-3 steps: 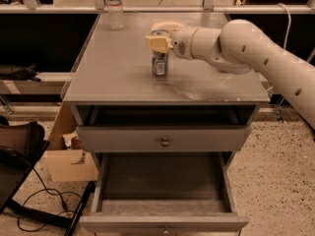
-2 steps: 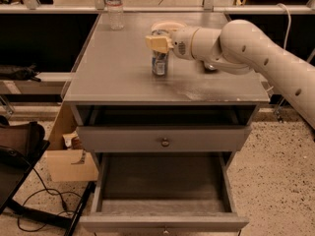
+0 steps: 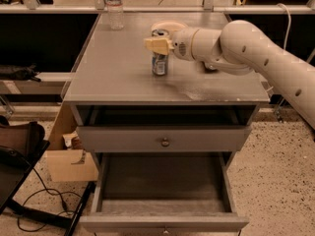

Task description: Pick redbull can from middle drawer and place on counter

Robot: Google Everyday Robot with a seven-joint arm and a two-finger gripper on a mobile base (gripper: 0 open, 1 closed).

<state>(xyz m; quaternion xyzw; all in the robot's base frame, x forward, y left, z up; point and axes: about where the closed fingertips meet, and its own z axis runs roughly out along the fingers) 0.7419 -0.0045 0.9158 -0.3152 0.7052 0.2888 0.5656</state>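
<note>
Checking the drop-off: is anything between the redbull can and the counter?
Nothing visible: the redbull can stands on the counter, the pincer at its upper half. The bottle stands apart, at the back.

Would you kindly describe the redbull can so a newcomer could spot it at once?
On the grey counter, near its middle, stands the redbull can, the gripper at its top. Unlike the clear bottle at the back, it is short, silver and blue.

A single camera stands in front of the table [image 3: 118, 77], higher than it and fairly near, angled down; the end effector [image 3: 160, 38] hangs over the table's middle.
</note>
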